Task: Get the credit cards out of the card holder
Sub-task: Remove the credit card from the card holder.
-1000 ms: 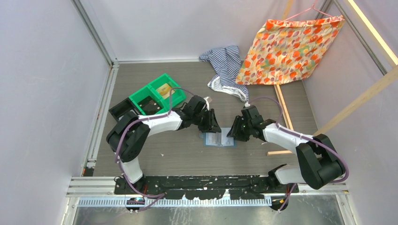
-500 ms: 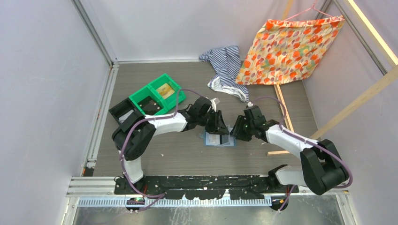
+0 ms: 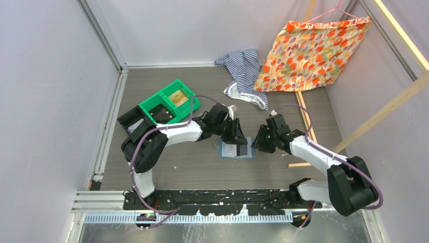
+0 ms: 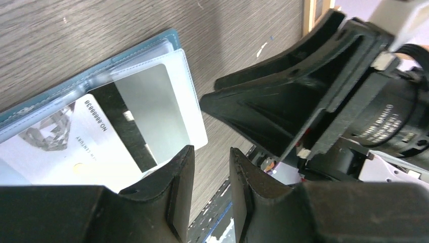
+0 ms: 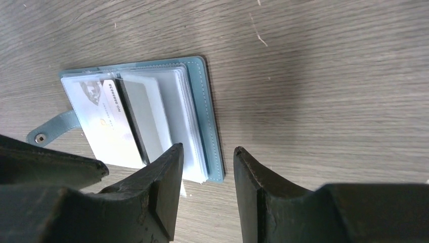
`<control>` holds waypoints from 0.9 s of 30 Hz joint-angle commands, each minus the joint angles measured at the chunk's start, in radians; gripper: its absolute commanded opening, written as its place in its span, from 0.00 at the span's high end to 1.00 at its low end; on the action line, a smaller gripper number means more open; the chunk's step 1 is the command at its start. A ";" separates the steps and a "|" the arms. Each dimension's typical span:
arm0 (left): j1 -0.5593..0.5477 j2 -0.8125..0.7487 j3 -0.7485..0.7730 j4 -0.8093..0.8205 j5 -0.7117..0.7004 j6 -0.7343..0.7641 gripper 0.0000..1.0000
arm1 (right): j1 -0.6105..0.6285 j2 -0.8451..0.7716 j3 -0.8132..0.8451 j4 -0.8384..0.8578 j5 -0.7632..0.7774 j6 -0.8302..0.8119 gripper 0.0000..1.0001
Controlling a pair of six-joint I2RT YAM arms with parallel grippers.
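Lying open and flat on the table (image 3: 192,167), the card holder (image 5: 202,101) shows its clear sleeves (image 5: 177,116) fanned out. Credit cards (image 4: 146,116) are tucked inside: a pale one with a printed number and one showing a dark stripe. None looks pulled free, so I judge the job barely begun, with every card I can see yet to be drawn out. My left gripper (image 4: 210,157) hangs right over the holder's open edge, jaws a narrow gap apart and empty. My right gripper (image 5: 207,152) sits at the holder's right edge, jaws moderately parted, gripping nothing. Off to the left stands a green bin (image 3: 169,101) — its contents I cannot make out.
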 commanded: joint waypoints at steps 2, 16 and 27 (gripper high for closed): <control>0.006 -0.078 0.031 -0.103 -0.056 0.062 0.67 | -0.011 -0.109 0.036 -0.074 0.088 -0.050 0.53; 0.052 -0.033 -0.047 -0.055 -0.037 0.013 0.69 | 0.049 -0.073 0.074 0.074 -0.144 0.046 0.52; 0.086 -0.021 -0.085 -0.003 0.030 -0.001 0.69 | 0.056 0.028 0.040 0.210 -0.224 0.099 0.52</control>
